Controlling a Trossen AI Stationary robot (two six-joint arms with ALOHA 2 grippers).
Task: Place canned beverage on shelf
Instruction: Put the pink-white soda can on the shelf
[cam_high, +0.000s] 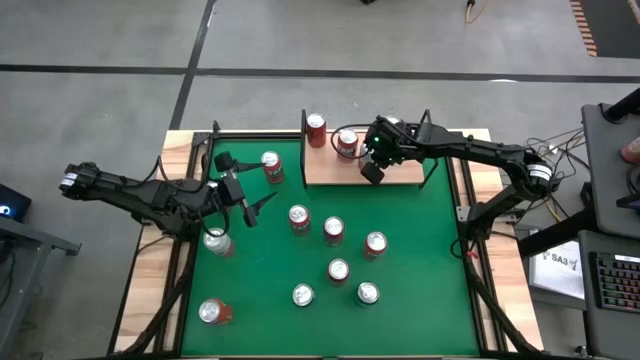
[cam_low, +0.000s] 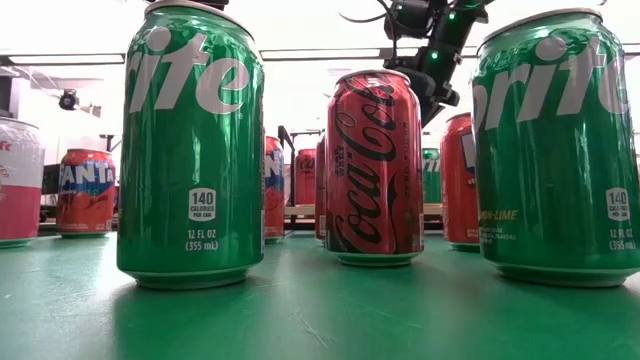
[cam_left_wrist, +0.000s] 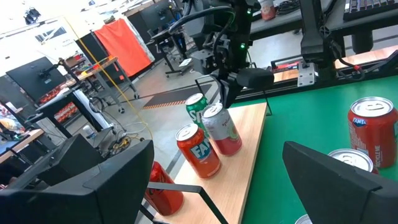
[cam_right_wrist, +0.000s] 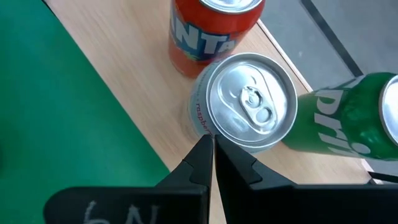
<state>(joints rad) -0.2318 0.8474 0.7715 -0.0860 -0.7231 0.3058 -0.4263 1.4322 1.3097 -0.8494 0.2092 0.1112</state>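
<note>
I am hovering my right gripper (cam_right_wrist: 213, 152), fingers pressed together and holding nothing, over the shelf (cam_high: 325, 170) at the table's far edge, where the silver can (cam_right_wrist: 245, 106) is standing upright, so lifting straight up is advisable to avoid toppling neighbours.

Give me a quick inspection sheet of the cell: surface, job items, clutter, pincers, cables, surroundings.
Surface: green felt tabletop, wood edging.
Job's things: shelf at the far edge, four cans on it: red can at the left end, orange Fanta can, silver-topped can, green Sprite can.
Clutter: loose cans across the felt, among them a Coca-Cola can.
Pincers: right pincer shut, empty, above the shelf beside the silver-topped can; left pincer open, empty, over the felt's left side.
Cables: bundle by the right arm.
Surroundings: desks, monitors; no person clearly seen.
</note>
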